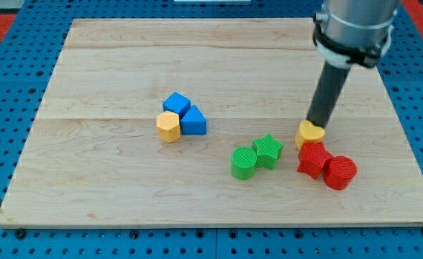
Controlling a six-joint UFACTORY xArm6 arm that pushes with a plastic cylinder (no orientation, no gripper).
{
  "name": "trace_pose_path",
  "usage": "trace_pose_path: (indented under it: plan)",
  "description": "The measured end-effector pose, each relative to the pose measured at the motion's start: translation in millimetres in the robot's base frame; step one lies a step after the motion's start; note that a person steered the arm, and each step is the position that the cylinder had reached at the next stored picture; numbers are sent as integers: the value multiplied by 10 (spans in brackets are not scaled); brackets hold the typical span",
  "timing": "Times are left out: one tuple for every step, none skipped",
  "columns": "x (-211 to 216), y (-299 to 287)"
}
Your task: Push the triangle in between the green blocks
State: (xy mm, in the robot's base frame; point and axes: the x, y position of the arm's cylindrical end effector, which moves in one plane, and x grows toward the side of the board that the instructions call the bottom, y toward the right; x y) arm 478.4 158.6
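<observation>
A blue triangle block [193, 121] lies left of the board's middle, touching a blue cube [176, 103] above it and a yellow hexagon block [168, 126] to its left. A green cylinder [243, 162] and a green star [268, 150] sit side by side, touching, right of centre. My tip [314, 124] is at the view's right, resting at the top edge of a yellow block [310, 134], far to the right of the triangle and right of the green star.
A red star-like block [314, 159] and a red cylinder [339, 173] sit just below the yellow block at the view's right. The wooden board [125, 57] lies on a blue perforated surface. The arm's body hangs over the view's top right.
</observation>
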Motion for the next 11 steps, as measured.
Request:
trace_pose_path:
  plan:
    - [245, -42]
    - [-230, -241]
    - [-628, -1081]
    - [-1379, -1676]
    - [-1119, -2499]
    - [-564, -2543]
    - [-317, -2107]
    - [-135, -1839]
    - [-131, -1623]
    - [-131, -1451]
    - [-131, -1360]
